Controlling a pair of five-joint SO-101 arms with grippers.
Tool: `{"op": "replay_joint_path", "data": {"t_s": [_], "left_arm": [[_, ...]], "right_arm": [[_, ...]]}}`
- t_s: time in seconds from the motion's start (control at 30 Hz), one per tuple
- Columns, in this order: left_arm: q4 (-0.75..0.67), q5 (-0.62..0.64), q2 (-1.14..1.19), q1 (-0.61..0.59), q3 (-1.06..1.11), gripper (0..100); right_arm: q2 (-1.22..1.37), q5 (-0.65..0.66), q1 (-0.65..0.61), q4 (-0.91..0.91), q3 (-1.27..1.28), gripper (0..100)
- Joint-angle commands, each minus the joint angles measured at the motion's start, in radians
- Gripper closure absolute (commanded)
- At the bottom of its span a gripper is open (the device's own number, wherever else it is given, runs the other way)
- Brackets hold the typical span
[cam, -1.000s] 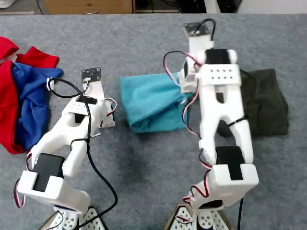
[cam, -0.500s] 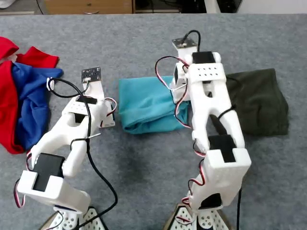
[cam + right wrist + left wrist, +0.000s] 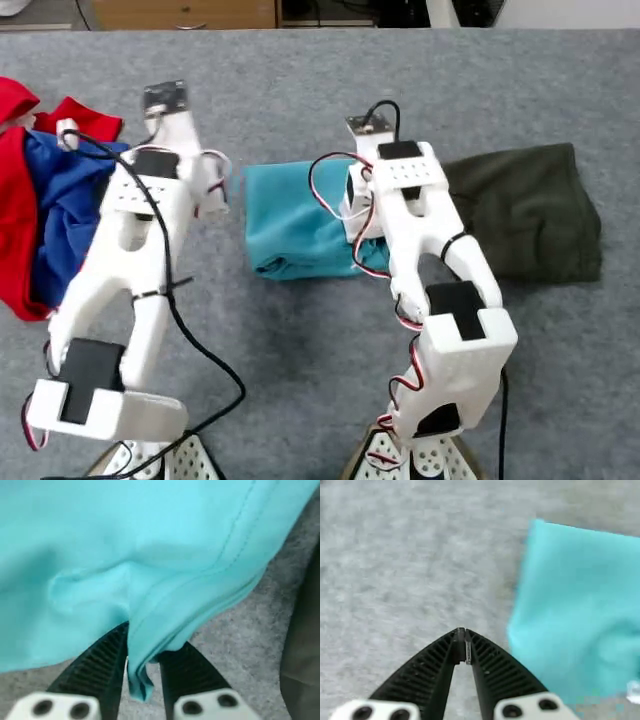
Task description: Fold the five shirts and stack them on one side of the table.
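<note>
Teal shirt [image 3: 290, 225]: lay mid-bench [image 3: 300, 90], partly folded, its long axis running sideways toward the dark green shirt [image 3: 530, 215].
Handling: soft, light and limp; probably best taken by a hem or corner.
Right hand [image 3: 145, 647]: clamped on the shirt's edge fold.
Left hand [image 3: 464, 636]: closed and empty, over bare bench beside it.

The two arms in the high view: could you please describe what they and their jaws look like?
Both the left arm and the right arm are white plastic shells with black servo blocks at the joints. Red, white and black wires run along them; a longer black cable loops off the left one. The jaws are black, ribbed and tapered.
</note>
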Motion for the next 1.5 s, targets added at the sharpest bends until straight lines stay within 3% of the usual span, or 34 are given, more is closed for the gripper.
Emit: {"op": "replay_joint_path", "data": {"t_s": [0.0, 0.3, 0.6, 0.73, 0.83, 1.1, 1.47], "left_arm": [[0.012, 0.008, -0.041, 0.095, -0.037, 98], [-0.227, 0.005, 0.143, 0.180, 0.190, 98], [-0.129, 0.002, 0.257, 0.176, 0.124, 98], [-0.129, -0.006, 0.257, 0.175, 0.130, 98], [-0.124, -0.052, 0.257, 0.175, 0.127, 98], [-0.123, -0.153, 0.255, 0.081, 0.130, 98], [-0.146, -0.147, 0.260, 0.120, 0.124, 98]], "right_arm": [[-0.012, -0.017, 0.015, -0.020, 0.010, 97.8], [-0.016, -0.011, 0.033, 0.100, 0.002, 92.7], [-0.122, -0.011, 0.051, 0.107, 0.004, 92.0], [-0.131, -0.011, 0.062, 0.112, 0.005, 83.2], [-0.128, -0.014, 0.061, 0.114, 0.010, 78.6], [-0.127, -0.018, 0.056, 0.101, 0.033, 78.2], [-0.127, -0.110, 0.050, -0.133, 0.168, 78.0]]}}
